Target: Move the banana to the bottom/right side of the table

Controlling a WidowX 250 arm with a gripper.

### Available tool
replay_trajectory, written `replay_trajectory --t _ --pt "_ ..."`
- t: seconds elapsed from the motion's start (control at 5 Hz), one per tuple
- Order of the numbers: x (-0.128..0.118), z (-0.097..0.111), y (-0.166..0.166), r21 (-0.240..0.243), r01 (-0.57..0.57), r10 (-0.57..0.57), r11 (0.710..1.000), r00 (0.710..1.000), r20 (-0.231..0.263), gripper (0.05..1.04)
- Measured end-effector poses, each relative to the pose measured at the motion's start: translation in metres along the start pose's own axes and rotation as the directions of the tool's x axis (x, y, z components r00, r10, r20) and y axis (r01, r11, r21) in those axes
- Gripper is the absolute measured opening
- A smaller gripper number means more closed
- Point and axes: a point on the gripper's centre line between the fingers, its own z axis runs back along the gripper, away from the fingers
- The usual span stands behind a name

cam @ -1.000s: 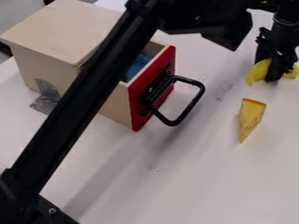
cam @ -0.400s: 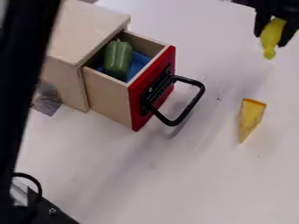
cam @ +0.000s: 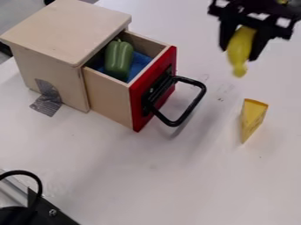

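Observation:
At the upper right, my gripper [cam: 241, 46] is shut on the yellow banana [cam: 240, 49], which hangs nearly upright with its tip pointing down. The banana is held above the white table [cam: 194, 176], up and slightly left of the cheese wedge, and does not touch it. Part of the banana's upper end is hidden by the gripper.
A yellow cheese wedge [cam: 253, 119] lies on the table at the right. Left of it stands a wooden box [cam: 59, 48] whose red-fronted drawer [cam: 154, 88] is pulled out, a green pepper [cam: 119, 59] inside. The drawer's black handle [cam: 191, 105] juts toward the cheese.
The gripper has lifted the banana off the table and carried it left. The arm's long black link has swung out of the left part of the view, uncovering the box and drawer.

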Motion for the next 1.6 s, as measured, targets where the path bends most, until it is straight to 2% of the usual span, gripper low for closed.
replay_trajectory --t 0.2,0.4,0.6,0.8,1.0,1.2,1.4,1.6 --pt "-0.050 -0.003 0.005 -0.015 0.030 -0.030 0.999 0.999 0.021 0.556" --pt "-0.080 -0.025 -0.002 -0.034 0.084 -0.084 0.996 0.996 0.005 0.556" --pt "-0.097 -0.045 -0.013 -0.063 0.129 -0.128 0.990 0.992 0.013 0.556" --pt "-0.101 -0.072 -0.026 -0.065 0.153 -0.154 0.986 0.988 -0.008 0.556" --pt "-0.104 -0.099 -0.038 -0.057 0.185 -0.188 0.981 0.981 -0.054 0.556" --pt "-0.107 -0.116 -0.042 -0.050 0.205 -0.209 0.977 0.975 -0.080 0.556" --pt "-0.106 -0.116 -0.041 -0.045 0.196 -0.199 0.980 0.977 -0.071 0.628" --pt "-0.105 -0.091 -0.036 -0.031 0.156 -0.157 0.987 0.987 -0.026 0.920"
